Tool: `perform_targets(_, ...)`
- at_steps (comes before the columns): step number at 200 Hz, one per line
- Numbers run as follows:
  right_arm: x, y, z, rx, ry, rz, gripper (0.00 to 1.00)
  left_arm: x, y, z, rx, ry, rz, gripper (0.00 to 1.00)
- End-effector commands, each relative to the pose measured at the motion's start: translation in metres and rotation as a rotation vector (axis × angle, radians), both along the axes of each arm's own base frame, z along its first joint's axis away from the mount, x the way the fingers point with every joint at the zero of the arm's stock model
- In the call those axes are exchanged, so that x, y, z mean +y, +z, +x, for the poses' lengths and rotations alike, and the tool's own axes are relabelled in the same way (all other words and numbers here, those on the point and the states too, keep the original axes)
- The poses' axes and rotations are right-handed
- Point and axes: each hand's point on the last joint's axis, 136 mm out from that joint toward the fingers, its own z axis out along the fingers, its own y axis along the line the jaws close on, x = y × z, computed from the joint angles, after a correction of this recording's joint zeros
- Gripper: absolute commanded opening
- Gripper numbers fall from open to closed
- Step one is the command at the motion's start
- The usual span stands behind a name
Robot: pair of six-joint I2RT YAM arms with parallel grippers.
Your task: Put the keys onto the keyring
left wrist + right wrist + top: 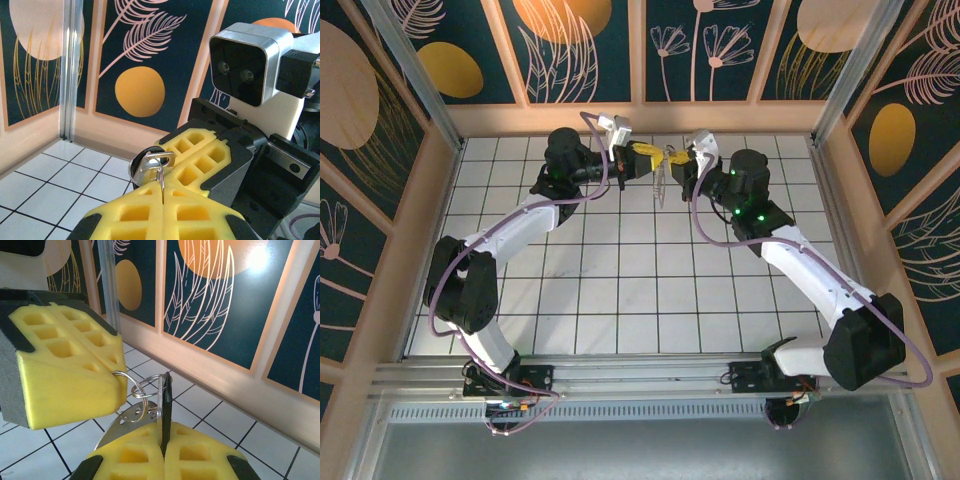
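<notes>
High over the back of the tiled floor my two grippers meet tip to tip. My left gripper [163, 194] [647, 155] is shut on the thin wire keyring [161, 176] [136, 390]. My right gripper [164, 442] [684, 158] is shut on two key heads pressed side by side: the black-headed key [167, 397] [141, 155] and a silver key [151, 166]. The ring's wire passes through the slot in the silver key's head. A flat silver piece with holes [119, 424] hangs below the ring [660, 184]. Its far end is hidden behind my right fingers [135, 455].
The white tiled floor [620, 280] lies below, bounded by a wooden frame and dark floral wall panels [590, 50] close behind the grippers. An aluminium post [70, 70] stands in the back left corner. Both arms reach in from the near edge.
</notes>
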Motion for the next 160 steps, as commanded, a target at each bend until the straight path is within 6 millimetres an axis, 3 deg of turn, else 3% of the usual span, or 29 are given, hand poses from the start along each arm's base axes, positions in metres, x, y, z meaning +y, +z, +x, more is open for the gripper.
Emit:
perform_targets(1, -0.001, 0.018, 0.002, -0.052, -0.012, 0.004, 0.0, -0.003, 0.018, -0.003, -0.053, -0.03, -0.033, 0.0)
perform_targets(62, -0.04, 0.028, 0.007, -0.058, -0.091, 0.07, 0.0, -0.003, 0.018, -0.002, -0.049, -0.026, -0.034, 0.0)
perform_targets(95, -0.033, 0.03, 0.006, -0.051, -0.06, 0.071, 0.0, -0.004, 0.018, -0.001, -0.047, -0.029, -0.038, 0.0)
perform_targets(160, -0.001, 0.029, 0.004, -0.049, 0.007, 0.05, 0.0, -0.004, 0.017, -0.002, -0.047, -0.028, -0.036, 0.0)
